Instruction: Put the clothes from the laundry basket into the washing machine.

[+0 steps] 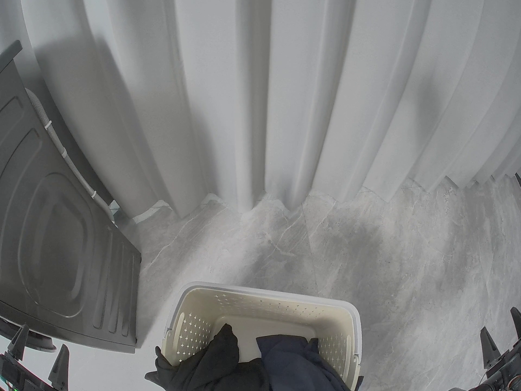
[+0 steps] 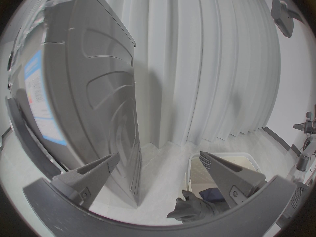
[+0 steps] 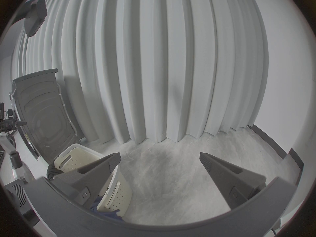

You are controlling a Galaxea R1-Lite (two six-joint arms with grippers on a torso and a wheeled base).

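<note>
Our left gripper [image 1: 40,348] and right gripper [image 1: 500,332] flank the laundry basket [image 1: 282,295], clear of the clothes we see inside it, a black garment [image 1: 217,354] spilling over its rim beside a navy garment [image 1: 293,360], with the washing machine [image 1: 54,245] just to its left, and both grippers stand spread wide, holding nothing.

In the head view the laundry basket [image 1: 347,313] stands on the floor [image 1: 412,256] at 6 o'clock. It holds a left garment [image 1: 214,357], spilling over the rim toward 7 o'clock, and a right garment [image 1: 296,357] touching it. The washing machine [image 1: 54,245] stands at 9 o'clock, near the basket but apart, with a hose [image 1: 65,156] along its far edge. A curtain [image 1: 282,82] hangs behind both, from 10 to 2 o'clock. The left gripper [image 1: 43,338] sits at 8 o'clock and the right gripper [image 1: 498,320] at 4 o'clock.
</note>
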